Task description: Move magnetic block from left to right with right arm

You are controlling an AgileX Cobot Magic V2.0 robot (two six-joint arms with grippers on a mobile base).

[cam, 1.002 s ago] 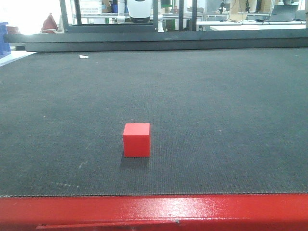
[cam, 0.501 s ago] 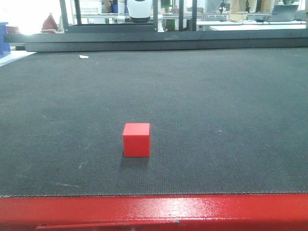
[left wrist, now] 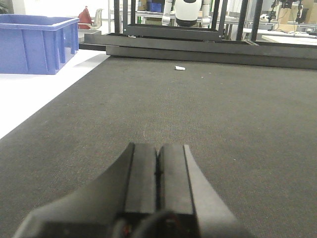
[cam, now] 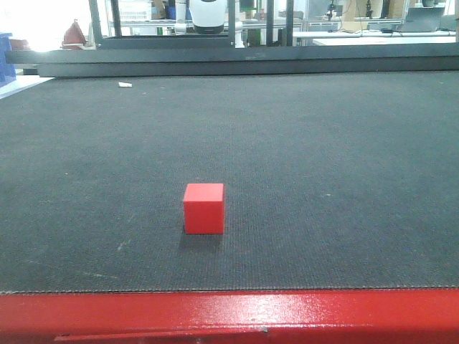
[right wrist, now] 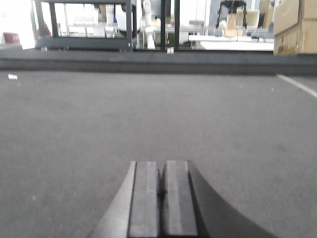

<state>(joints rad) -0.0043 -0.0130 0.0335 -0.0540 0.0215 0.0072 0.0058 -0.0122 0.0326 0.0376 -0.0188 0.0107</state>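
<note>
The magnetic block (cam: 204, 208), a small bright-red cube, rests alone on the dark mat (cam: 323, 158) in the front view, slightly left of centre and near the front edge. Neither arm shows in that view. In the left wrist view my left gripper (left wrist: 158, 147) is shut, its two pads pressed together with nothing between them, well above the mat. In the right wrist view my right gripper (right wrist: 161, 163) is likewise shut and empty above bare mat. The block appears in neither wrist view.
A red metal rail (cam: 229, 315) borders the mat's front edge. A small white scrap (cam: 125, 84) lies far back left. A blue bin (left wrist: 34, 42) stands off the mat's left side. A dark frame (cam: 237, 57) runs along the back edge.
</note>
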